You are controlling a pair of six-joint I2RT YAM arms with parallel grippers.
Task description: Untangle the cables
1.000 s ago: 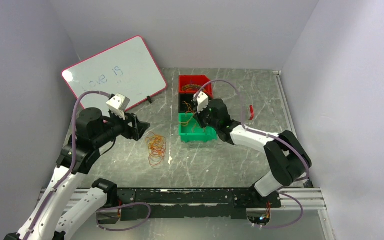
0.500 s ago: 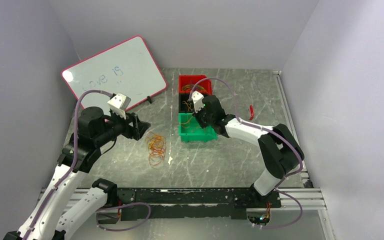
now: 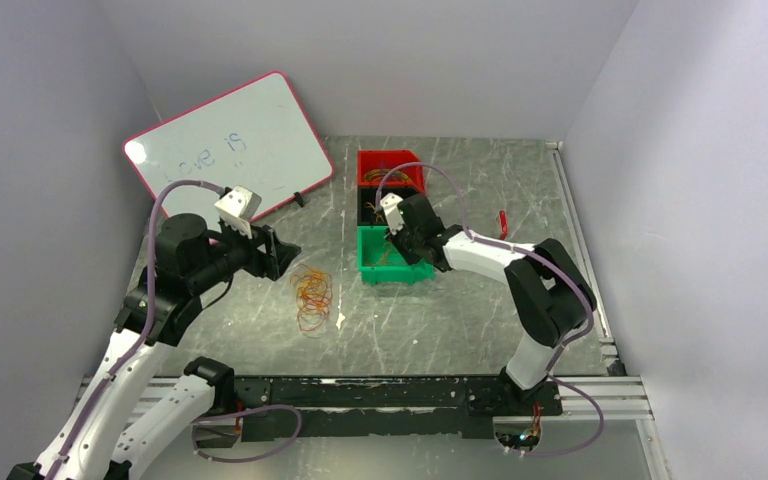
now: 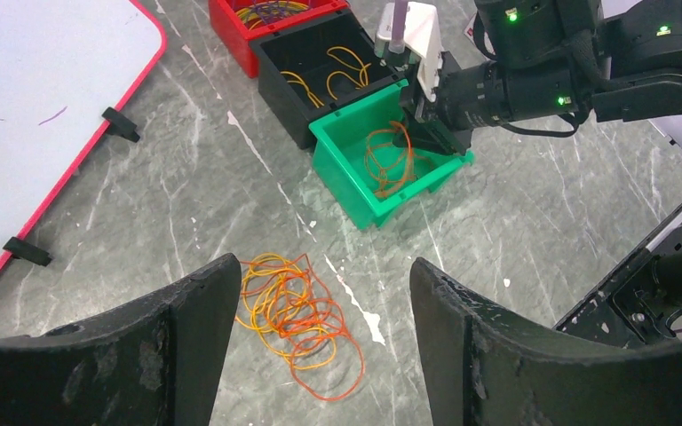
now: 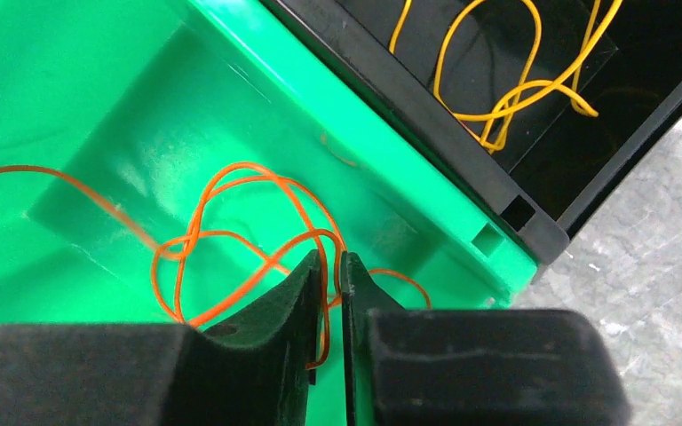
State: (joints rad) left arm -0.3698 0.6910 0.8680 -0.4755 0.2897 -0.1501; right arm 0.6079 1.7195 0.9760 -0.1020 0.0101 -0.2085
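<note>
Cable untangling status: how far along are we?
Done: loose cables lie in the red bin, black bin and green bin. In hand: right gripper, jaws barely apart, straddles an orange cable in the green bin. Remaining: the tangle on the table, before the open left gripper.

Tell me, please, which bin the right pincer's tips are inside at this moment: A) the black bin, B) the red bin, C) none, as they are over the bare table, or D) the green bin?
D: in the right wrist view the right pincer sits low inside the green bin, with an orange wire running through its narrow gap.
</note>
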